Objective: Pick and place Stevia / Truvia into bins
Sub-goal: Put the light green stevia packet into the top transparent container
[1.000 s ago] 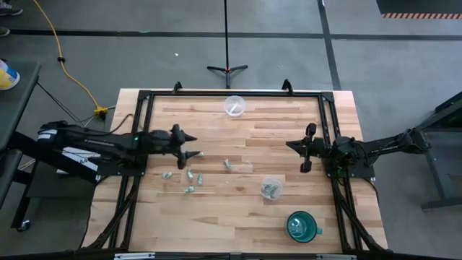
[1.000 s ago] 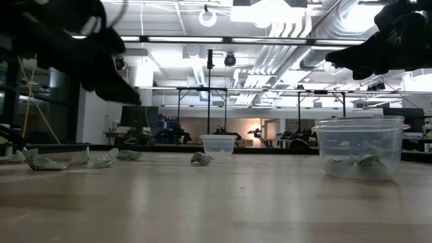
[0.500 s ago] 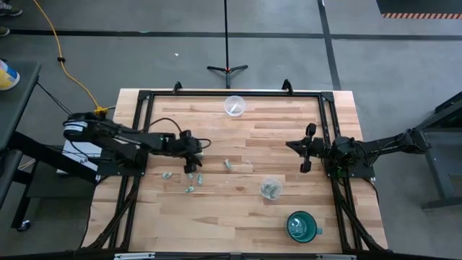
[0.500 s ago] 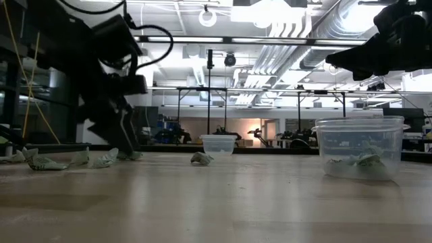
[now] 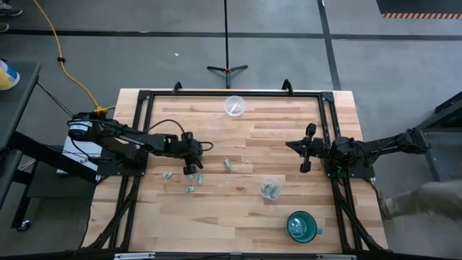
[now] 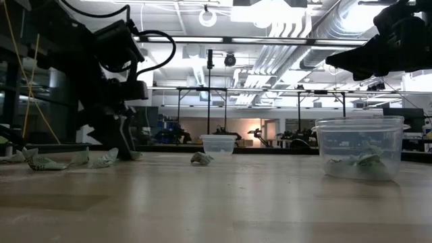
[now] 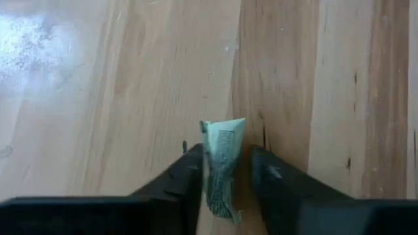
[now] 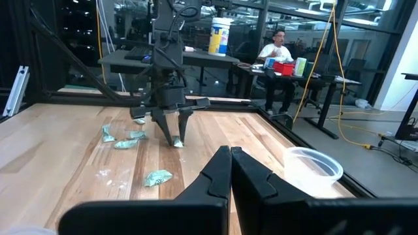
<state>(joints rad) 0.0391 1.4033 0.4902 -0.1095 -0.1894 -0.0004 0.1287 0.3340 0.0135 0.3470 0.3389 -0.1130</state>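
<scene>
Several small pale green-and-white Stevia packets lie on the wooden table left of centre. My left gripper points down at the table. It is open only narrowly, with one crumpled packet standing on edge between its fingers. One clear bin right of centre holds several packets. A second clear bin stands by the far edge. My right gripper hangs shut over the table's right side, holding nothing. My left gripper comes at the packet from above, pointing down, with one finger on each side of it. The packet's lower end rests on the table. One finger lies close against the packet and the other shows a thin gap. I cannot tell whether they touch it.
A teal mug stands near the front right. A black frame runs round the table's edges. The wood between the packets and my right arm is bare. A person sits at a desk beyond the table.
My left gripper has moved straight down to the table, tipping from a slant to pointing more steeply down. Its wide-open fingers have drawn in around one packet. The other packets and both bins lie as before.
</scene>
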